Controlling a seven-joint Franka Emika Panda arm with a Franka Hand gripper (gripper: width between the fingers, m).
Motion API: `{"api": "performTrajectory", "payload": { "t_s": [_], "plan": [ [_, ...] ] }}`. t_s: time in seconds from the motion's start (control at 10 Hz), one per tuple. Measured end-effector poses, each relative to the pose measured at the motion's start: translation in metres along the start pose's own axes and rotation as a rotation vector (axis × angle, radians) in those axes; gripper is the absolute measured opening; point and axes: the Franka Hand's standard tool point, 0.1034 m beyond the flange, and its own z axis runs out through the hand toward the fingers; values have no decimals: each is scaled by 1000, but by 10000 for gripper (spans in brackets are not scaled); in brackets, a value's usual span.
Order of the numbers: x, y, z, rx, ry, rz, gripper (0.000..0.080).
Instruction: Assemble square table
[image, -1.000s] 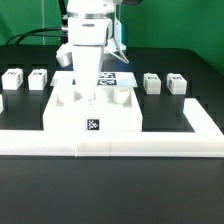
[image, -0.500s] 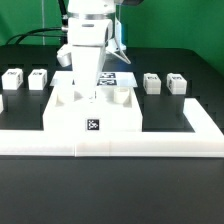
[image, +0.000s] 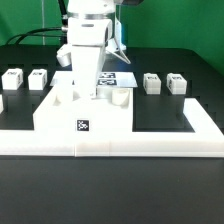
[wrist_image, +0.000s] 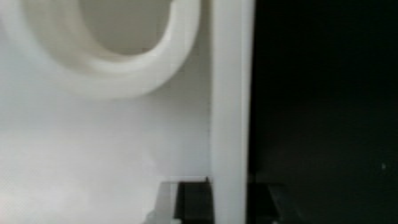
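Against the front run of the rail (image: 170, 143), found the panel (image: 60, 115) lying close up, seemingly touching it, underside up by the look of its raised walls. Saw its tag (image: 84, 125) on the near face, turned to the exterior camera.

Placed the gripper (image: 88, 92) low at the panel's far side, about midway along it, pointing straight down. Had the jaws nearly closed, probably gripping the far wall, but lost the tips behind the panel's wall in the exterior view, and got from the wrist view, among other things, a white surface, a round hole (wrist_image: 111, 45) and a straight edge beside black table (wrist_image: 329, 100). Judged contact with the far wall likely (no more than that).

Noted the relation that mattered: put nearly all of the panel on the camera side of the jaws, toward the rail, and the wall under the jaws running across the exterior view from left to right. Found no long axis to speak of in a square. Reckoned on any push or drag acting along the line from jaws to rail; feared swinging the panel askew through a hold off the wall's middle.

Counted the legs (image: 38, 77) untouched, two at the exterior view's left and two at its right, well apart from the gripper. Spotted the marker board (image: 120, 76) just behind it.
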Motion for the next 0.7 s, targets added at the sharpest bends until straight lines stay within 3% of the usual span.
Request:
{"api": "performTrajectory", "payload": {
  "t_s": [0.6, 0.7],
  "plan": [
    [1, 0, 0, 0, 0, -2, 54],
    [14, 2, 0, -4, 9, -30, 54]
  ]
}}
